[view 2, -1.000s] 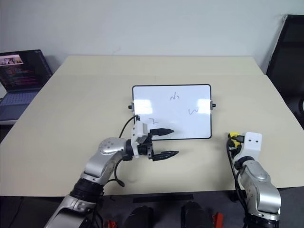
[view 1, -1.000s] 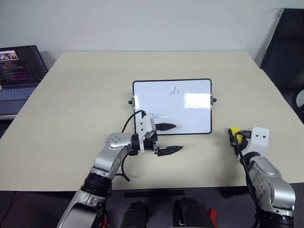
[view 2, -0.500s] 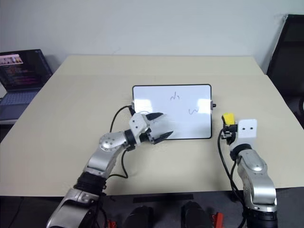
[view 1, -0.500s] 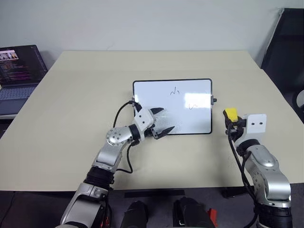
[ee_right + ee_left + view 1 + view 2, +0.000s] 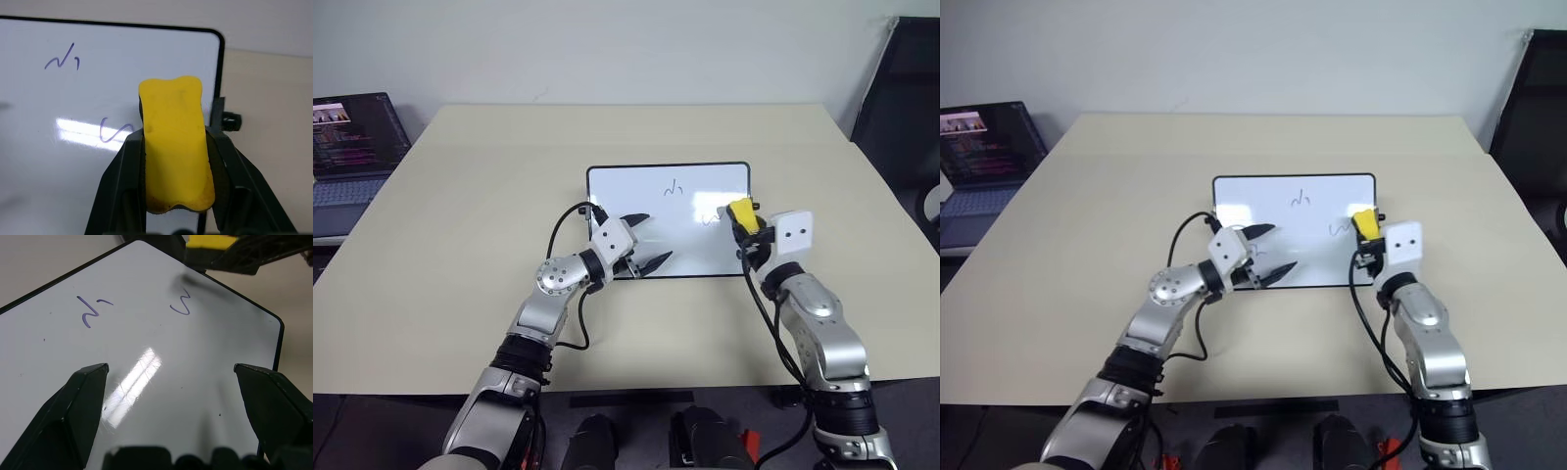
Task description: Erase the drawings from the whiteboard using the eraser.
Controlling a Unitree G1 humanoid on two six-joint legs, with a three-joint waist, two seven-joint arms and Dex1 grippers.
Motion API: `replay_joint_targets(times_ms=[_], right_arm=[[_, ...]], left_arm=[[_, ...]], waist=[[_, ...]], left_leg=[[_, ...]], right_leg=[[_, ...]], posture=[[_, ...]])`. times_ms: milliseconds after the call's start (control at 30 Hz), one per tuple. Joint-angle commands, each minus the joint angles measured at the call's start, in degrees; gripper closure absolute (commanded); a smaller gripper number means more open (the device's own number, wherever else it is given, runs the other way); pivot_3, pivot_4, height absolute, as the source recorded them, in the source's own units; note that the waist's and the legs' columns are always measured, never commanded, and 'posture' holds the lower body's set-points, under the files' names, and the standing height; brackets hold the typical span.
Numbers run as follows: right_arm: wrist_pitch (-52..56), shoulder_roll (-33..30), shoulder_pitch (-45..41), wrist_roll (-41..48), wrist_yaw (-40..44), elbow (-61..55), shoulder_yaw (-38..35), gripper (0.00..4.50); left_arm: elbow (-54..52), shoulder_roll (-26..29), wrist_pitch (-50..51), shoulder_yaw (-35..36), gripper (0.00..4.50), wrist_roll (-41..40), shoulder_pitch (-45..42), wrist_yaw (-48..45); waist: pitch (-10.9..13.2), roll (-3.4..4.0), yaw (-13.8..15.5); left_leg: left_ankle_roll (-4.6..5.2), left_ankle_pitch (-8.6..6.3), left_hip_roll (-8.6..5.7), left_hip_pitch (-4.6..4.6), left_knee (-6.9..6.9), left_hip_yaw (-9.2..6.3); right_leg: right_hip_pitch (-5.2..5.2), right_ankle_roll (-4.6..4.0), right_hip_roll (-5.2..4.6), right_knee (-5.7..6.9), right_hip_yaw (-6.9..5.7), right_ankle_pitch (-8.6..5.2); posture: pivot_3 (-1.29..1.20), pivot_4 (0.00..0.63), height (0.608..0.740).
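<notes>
- Left gripper (image 5: 641, 242): two black fingers spread wide with nothing between them, poised in front of the lower left corner of the whiteboard; whether the fingertips touch the surface cannot be told
- Right gripper (image 5: 745, 228): black fingers clamped narrow on the eraser, placed at the right edge of the whiteboard, near its right side knob
- Eraser (image 5: 175, 143): small yellow block, held upright between the right gripper's fingers with its yellow face toward the wrist camera; it sits in front of the right part of the board, just beside the wavy mark; contact with the board cannot be told
- Whiteboard (image 5: 675, 211): glossy white rectangle with thin black frame, rounded corners and small black side knobs, propped up at the middle of the table, long sides across the robot's front
- Drawings (image 5: 93, 312): thin dark marker squiggles on the board; one tick-like mark near the upper middle, one wavy mark (image 5: 113, 130) toward the right edge, next to the eraser; the lower left area of the board is covered by the left gripper, so any mark there cannot be made out
- Table (image 5: 489, 196): pale beige top, carrying the whiteboard
- Laptop (image 5: 352, 147): open with lit screen, on a separate surface beyond the table's far left corner, well apart from the board
- Dark chair (image 5: 901, 108): at the far right, beside the table's right edge
</notes>
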Motion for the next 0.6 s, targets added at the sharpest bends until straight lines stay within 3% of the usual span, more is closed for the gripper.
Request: replay_joint_targets(times_ms=[33,300,600], right_arm=[[-0.94,0.24,-2.93,-0.64,-0.11,1.3,-0.13,3.27],[1.9,-0.73,-4.06,-2.79,0.08,4.19,1.31,3.27],[10.78,-3.57,4.97,-1.7,2.59,-5.15,1.81,3.27]], left_arm=[[-1.13,-0.21,-1.17,0.83,0.0,0.16,-0.98,0.79],[-2.36,-0.02,-0.84,0.74,0.0,0.06,-0.19,1.36],[-3.65,0.5,-0.73,1.14,0.0,-0.02,0.84,1.76]], waist=[[0.0,0.0,0.02],[0.0,0.0,0.0],[-0.02,-0.02,0.03]], left_leg=[[0.0,0.0,0.0,0.0,0.0,0.0],[0.0,0.0,0.01,-0.01,0.0,0.0],[0.0,0.0,0.03,0.06,0.03,-0.02]], right_leg=[[0.0,0.0,0.0,0.01,0.0,0.0],[0.0,0.0,-0.01,0.01,0.01,0.0],[0.04,0.0,-0.02,0.06,0.0,0.0]], posture=[[0.0,0.15,0.74],[0.0,0.15,0.74],[0.0,0.15,0.74]])
